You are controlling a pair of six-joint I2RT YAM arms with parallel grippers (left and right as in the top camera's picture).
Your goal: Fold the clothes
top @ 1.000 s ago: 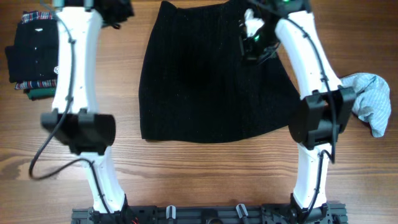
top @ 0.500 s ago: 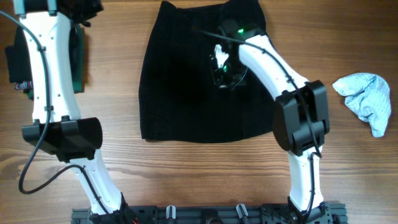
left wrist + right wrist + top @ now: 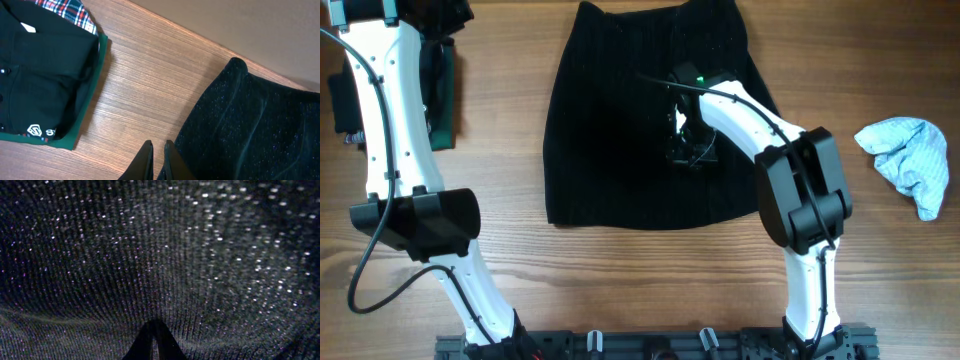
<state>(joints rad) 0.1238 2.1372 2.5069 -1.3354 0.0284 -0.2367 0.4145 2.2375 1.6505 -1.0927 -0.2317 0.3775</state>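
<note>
The clothes [image 3: 620, 120] are one black fuzzy knit garment lying flat and flared at the back middle of the table. My right gripper [image 3: 686, 150] is over its right-centre. In the right wrist view the gripper [image 3: 156, 326] is shut, its tips resting on the knit [image 3: 160, 245], which fills the frame and creases slightly around them. My left gripper [image 3: 156, 146] hovers over bare wood just left of the garment's upper left corner [image 3: 250, 125]. It is shut to a thin slit with nothing between the fingers.
A folded smooth black garment with a white logo and red plaid trim [image 3: 40, 85] lies at the far left, partly hidden by the left arm in the overhead view [image 3: 342, 95]. A crumpled light blue cloth [image 3: 910, 160] sits at the right edge.
The right gripper came down through the air onto the garment's right-centre, and the garment's outline stayed the same. The left arm swung away left, over the folded garment.
</note>
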